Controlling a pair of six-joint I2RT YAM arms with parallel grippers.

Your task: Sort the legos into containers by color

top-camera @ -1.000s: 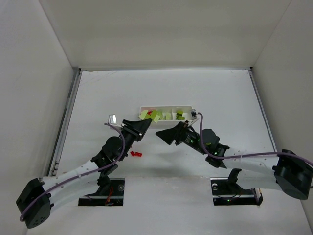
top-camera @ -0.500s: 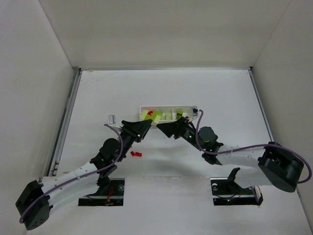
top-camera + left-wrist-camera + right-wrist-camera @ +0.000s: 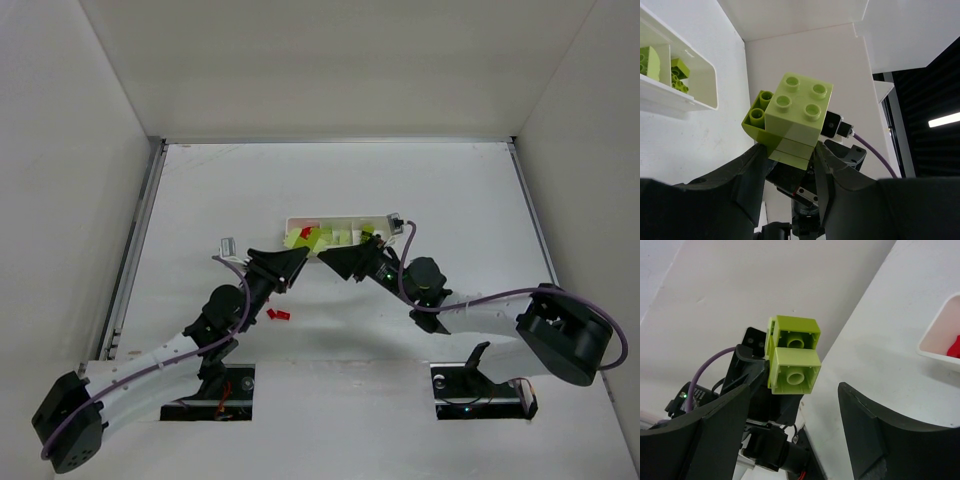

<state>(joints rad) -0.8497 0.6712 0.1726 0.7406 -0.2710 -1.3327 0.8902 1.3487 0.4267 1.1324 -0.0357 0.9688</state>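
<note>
**STATUS: LEFT TOOL LOADED, RIGHT TOOL FREE**

1. My left gripper [image 3: 789,153] is clamped on a yellow-green stack [image 3: 797,112]. This is a pale four-stud brick sitting on a darker brick whose two studs show at 9 o'clock. Both fingers press the lower part of the stack, and its studded top points back toward the wrist.

2. My right gripper [image 3: 795,401] is spread wide and grips nothing. In the right wrist view the same stack [image 3: 792,357] appears between the fingers, underside first and farther out, carried by the other arm.

3. In the top view my left gripper [image 3: 291,263] and right gripper [image 3: 333,262] face each other tip to tip, near but apart. The right one is at 3 o'clock of the left.

4. The tray [image 3: 345,219] lies at 12 o'clock of both tips, just beyond them. It holds yellow-green bricks [image 3: 318,237], with a red piece [image 3: 307,231] near its left end. I cannot tell which compartment each one is in.

5. Obstructions: my right wrist overlaps the tray's near right edge in the top view. The right arm's purple cable [image 3: 480,297] loops back along the arm.

6. A loose red brick [image 3: 278,315] rests on the table [image 3: 200,200] at 6 o'clock of my left gripper, well apart from the tray.
</note>
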